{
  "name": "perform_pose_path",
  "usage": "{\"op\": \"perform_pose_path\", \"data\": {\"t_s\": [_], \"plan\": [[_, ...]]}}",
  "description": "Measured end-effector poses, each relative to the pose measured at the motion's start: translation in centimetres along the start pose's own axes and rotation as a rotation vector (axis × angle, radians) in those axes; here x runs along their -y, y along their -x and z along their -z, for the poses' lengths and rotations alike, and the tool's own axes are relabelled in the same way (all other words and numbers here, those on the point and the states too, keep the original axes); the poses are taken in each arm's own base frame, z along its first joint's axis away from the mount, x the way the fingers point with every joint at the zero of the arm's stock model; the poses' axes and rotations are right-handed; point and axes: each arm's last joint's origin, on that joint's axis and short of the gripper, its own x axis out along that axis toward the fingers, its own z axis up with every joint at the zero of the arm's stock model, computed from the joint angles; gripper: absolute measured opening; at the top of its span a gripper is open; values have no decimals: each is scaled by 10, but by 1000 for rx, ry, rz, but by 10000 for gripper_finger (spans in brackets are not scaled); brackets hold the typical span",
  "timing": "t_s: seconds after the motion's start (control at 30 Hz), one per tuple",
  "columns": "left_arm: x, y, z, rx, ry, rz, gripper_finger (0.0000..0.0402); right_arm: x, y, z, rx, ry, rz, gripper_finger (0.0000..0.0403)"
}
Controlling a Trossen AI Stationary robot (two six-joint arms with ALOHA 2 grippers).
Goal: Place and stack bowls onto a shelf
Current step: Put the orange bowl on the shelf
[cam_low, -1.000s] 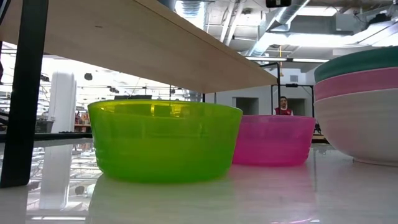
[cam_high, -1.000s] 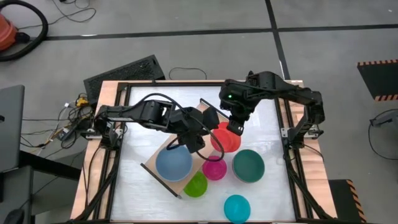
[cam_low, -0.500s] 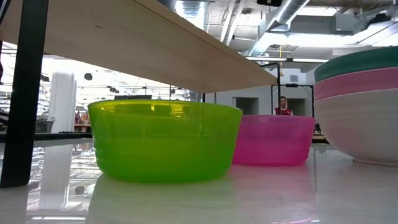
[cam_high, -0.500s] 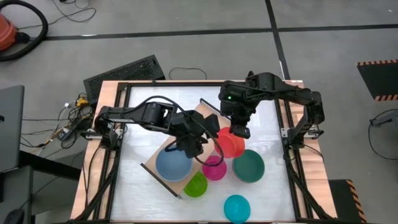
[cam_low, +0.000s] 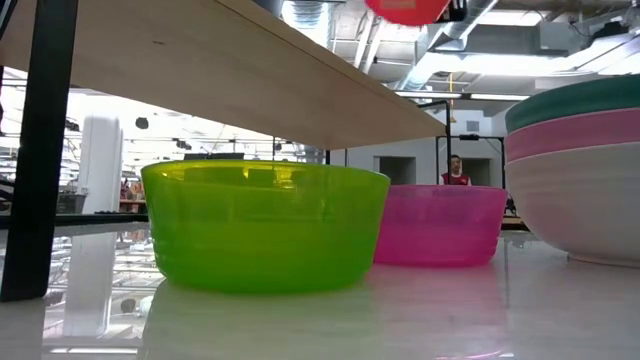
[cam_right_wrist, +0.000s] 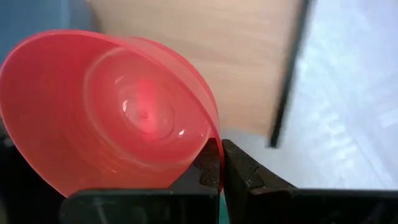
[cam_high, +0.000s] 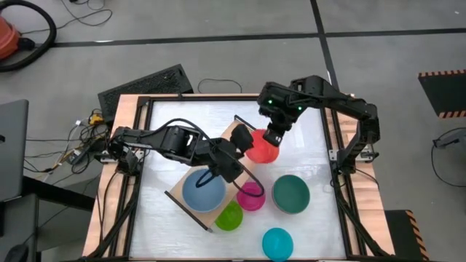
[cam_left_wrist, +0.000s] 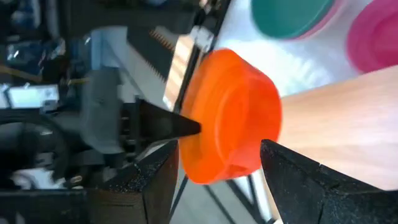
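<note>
High view: right gripper, pinching rim of small red plastic bowl, has lifted it back over light-wood shelf; still held in the air. Left gripper spread, empty, over shelf beside bowl.

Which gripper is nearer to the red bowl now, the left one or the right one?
Right. The right gripper is shut on the rim of the red bowl, holding it above the shelf. The left gripper is open beside it, not touching.
</note>
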Motion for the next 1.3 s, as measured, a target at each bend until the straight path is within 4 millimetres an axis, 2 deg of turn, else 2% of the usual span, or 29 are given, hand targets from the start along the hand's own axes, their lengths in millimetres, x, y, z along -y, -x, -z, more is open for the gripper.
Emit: {"op": "perform_pose_path", "data": {"t_s": [0.17, 0.5, 0.77, 0.87, 1.0, 1.3], "plan": [[3, -5, 8, -47, -37, 47, 215, 5, 1, -2, 15, -12, 27, 23], [-3, -17, 35, -131, -25, 104, 215, 27, 6, -11, 55, -83, 93, 23], [-6, -25, 54, -130, -44, 165, 215, 13, 3, -5, 14, 170, 14, 23], [-9, -25, 52, -111, -56, 141, 215, 7, 2, -3, 7, 275, 6, 23], [-10, -25, 44, 26, -50, 158, 215, 3, 1, -1, 1, 412, -4, 23], [-21, -25, 36, 161, -90, 56, 215, -7, -2, 3, -13, 570, -42, 23]]}}
